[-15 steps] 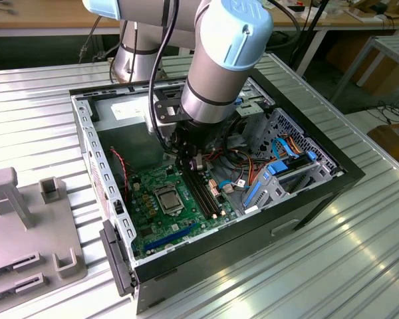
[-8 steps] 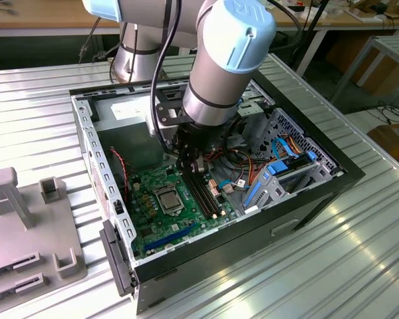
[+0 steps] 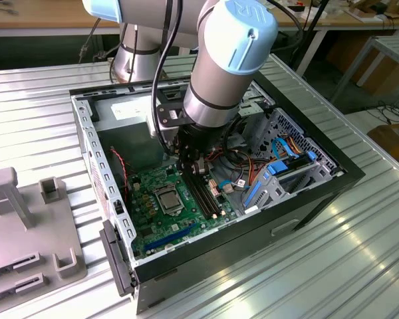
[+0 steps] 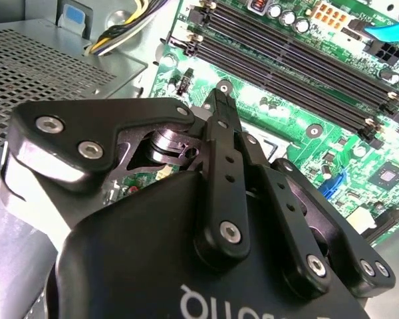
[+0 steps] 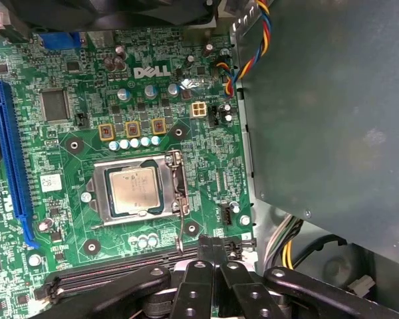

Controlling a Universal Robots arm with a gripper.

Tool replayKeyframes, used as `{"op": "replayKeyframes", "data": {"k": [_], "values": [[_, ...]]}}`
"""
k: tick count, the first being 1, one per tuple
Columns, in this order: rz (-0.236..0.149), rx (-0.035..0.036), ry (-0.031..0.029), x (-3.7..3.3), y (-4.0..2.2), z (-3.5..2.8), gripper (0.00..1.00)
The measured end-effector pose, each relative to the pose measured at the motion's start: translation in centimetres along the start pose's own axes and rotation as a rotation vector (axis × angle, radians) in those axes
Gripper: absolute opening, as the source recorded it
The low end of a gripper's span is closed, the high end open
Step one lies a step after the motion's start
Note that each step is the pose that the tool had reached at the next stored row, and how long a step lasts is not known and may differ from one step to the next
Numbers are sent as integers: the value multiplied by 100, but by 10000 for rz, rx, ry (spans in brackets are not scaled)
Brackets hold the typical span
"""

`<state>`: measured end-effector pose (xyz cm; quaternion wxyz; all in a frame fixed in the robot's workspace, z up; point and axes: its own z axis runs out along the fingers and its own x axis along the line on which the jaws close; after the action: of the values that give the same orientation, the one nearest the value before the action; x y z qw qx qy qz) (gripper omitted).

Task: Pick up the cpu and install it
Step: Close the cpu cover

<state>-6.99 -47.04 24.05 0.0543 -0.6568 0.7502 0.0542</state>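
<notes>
The cpu [image 5: 134, 189], a small square chip with a dull silver top, lies flat inside the metal-framed socket [image 5: 100, 199] on the green motherboard [image 5: 206, 166]. In the exterior view the cpu [image 3: 166, 196] sits near the middle of the board inside the open computer case. My gripper [image 3: 193, 167] hangs over the board just beside the socket, above the long black memory slots [image 3: 206, 196]. Its black fingers [image 5: 213, 249] are pressed together with nothing between them, and in the second wrist view the gripper [image 4: 219, 100] points at the board.
The black case wall [image 3: 253, 229] surrounds the board. A grey power supply box [image 5: 319, 113] with coloured cables [image 5: 253, 40] lies close to the socket. A blue expansion slot [image 5: 10, 159], a grey drive cage [image 3: 279, 176] and a grey fixture [image 3: 26, 226] on the metal table are nearby.
</notes>
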Motion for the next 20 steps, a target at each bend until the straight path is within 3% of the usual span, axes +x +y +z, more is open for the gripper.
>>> {"op": "replayKeyframes", "data": {"k": [1, 2, 3, 4, 5, 6, 15, 20], "values": [[-2, 4, 24, -1, 0, 0, 11], [-1, 12, 94, -3, 0, -10, 11], [-1, 23, 171, -5, 1, -22, 11], [-4, 44, 330, -9, 1, -36, 11], [-5, 55, 418, -15, 1, -42, 11], [-6, 59, 456, -20, 2, -46, 11], [-13, 35, 607, -40, 15, -101, 11], [-24, 22, 619, -41, 28, -99, 11]]}}
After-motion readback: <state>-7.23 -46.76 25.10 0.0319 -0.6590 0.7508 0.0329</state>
